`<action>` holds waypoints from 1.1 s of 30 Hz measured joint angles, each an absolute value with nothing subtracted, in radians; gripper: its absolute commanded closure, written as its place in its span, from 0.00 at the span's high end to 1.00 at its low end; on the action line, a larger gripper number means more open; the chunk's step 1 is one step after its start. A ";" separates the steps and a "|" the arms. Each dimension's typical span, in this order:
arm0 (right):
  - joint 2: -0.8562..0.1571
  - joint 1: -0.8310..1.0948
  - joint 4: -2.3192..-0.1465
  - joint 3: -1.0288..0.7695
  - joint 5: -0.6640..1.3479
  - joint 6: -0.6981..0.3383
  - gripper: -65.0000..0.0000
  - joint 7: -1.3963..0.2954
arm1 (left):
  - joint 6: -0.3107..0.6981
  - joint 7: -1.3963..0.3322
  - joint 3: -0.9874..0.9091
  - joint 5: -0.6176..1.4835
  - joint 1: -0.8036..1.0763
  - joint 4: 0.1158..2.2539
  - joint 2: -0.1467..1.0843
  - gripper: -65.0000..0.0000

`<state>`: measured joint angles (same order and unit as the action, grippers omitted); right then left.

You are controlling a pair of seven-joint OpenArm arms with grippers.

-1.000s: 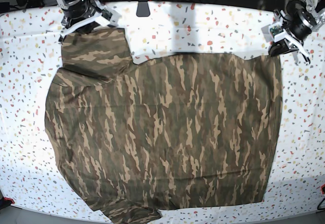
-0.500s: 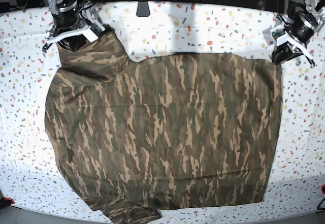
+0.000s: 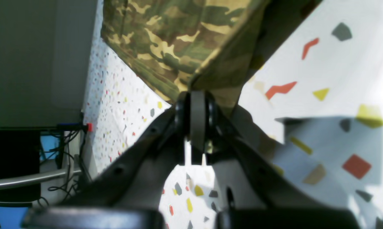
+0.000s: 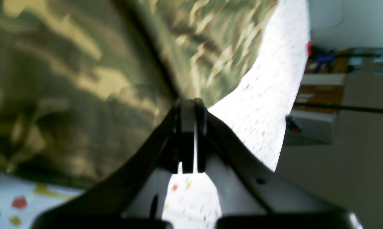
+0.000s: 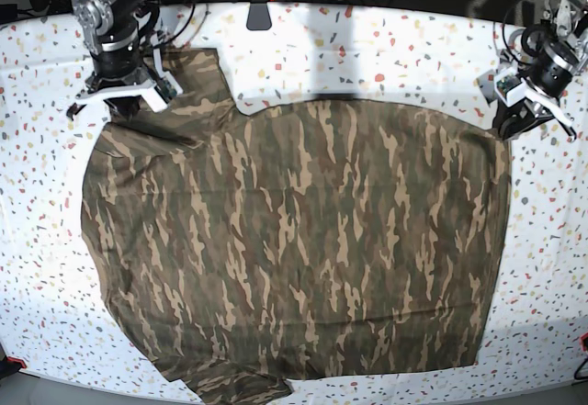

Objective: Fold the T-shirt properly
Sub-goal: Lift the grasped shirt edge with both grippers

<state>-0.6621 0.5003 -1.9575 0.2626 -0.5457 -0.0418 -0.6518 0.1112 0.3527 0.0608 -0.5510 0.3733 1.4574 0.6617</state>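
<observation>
Now both clenched: left end effector pinching sleeve edge, right end effector gripping hem corner.

The T-shirt is camo all over: brown, tan and olive-green streaks, with the tan bits reading almost yellowish up close in the left wrist view. The table is white with little terrazzo-style flecks in red, yellow, grey and beige. Both grippers, left gripper and right gripper, are black, with grey pads. Their mounts look white in the base view.
</observation>
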 measured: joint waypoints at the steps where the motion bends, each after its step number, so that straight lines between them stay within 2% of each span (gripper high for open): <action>1: -0.662 0.501 -1.958 0.262 -0.548 -0.078 0.00 -0.661 | 0.111 0.351 0.061 -0.549 0.371 1.457 0.662 0.00; 3: -0.664 0.504 -1.958 0.262 -0.545 -0.163 0.00 -0.699 | 0.111 0.336 0.061 -0.549 0.371 1.457 0.662 0.00; 7: -0.700 0.567 -1.958 0.263 -0.466 -0.265 0.00 -0.709 | 0.112 0.334 0.061 -0.549 0.377 1.457 0.662 0.00; 11: -0.743 0.638 -1.958 0.262 -0.447 -0.379 0.36 -0.707 | 0.112 0.334 0.061 -0.549 0.377 1.457 0.661 0.00; 13: -0.742 0.652 -1.959 0.262 -0.468 -0.375 0.48 -0.672 | 0.111 0.334 0.061 -0.527 0.377 1.457 0.662 0.00; 15: -0.742 0.654 -1.959 0.258 -0.469 -0.374 0.54 -0.646 | 0.111 0.334 0.061 -0.504 0.377 1.457 0.662 0.00; 21: -0.735 0.648 -1.959 0.257 -0.494 -0.352 0.55 -0.567 | 0.111 0.334 0.061 -0.499 0.377 1.457 0.662 0.00; 26: -0.734 0.645 -1.943 0.259 -0.493 -0.367 0.55 -0.438 | 0.111 0.334 0.061 -0.499 0.377 1.457 0.662 0.00; 31: -0.726 0.588 -1.868 0.262 -0.487 -0.360 0.55 -0.437 | 0.110 0.334 0.061 -0.499 0.377 1.457 0.662 0.00; 33: -0.725 0.559 -1.837 0.263 -0.510 -0.325 0.55 -0.461 | 0.111 0.334 0.061 -0.499 0.377 1.457 0.662 0.00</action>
<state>-0.7254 0.5587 -1.8374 0.2626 -0.5102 -0.3248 -0.4610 0.1112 0.3340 0.0608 -0.4988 0.3767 1.4574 0.6617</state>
